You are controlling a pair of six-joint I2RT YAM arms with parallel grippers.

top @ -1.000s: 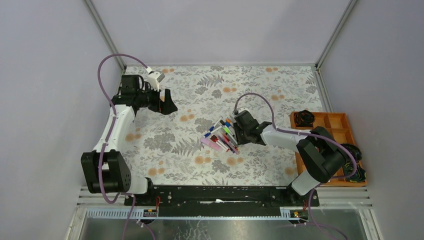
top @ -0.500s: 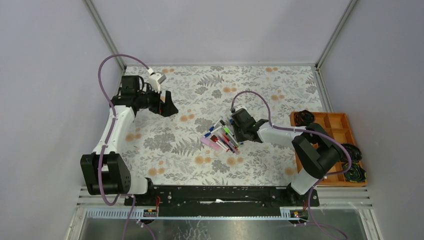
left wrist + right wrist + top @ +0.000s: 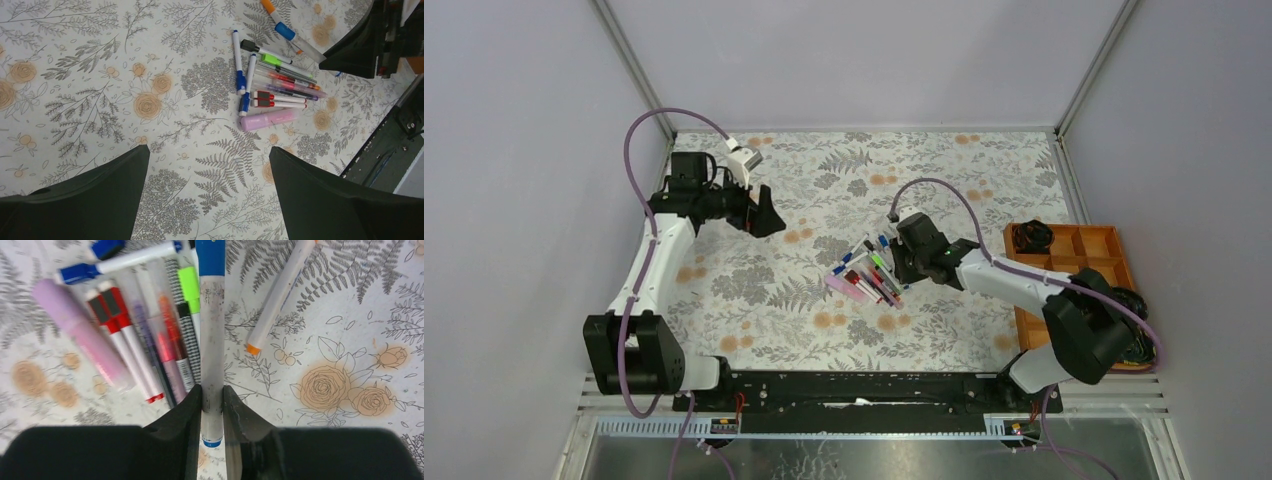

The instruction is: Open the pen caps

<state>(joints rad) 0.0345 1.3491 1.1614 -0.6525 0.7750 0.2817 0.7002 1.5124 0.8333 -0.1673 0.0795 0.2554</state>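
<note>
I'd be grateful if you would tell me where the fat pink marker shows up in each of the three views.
Top external: the pink marker is mid-table, at the near-left edge of the pile.
Left wrist: the pink marker is right of centre, lowest in the pile.
Right wrist: the pink marker is upper left, leftmost in the pile.
Shared landmark: the two red-capped markers right beside it.
</note>
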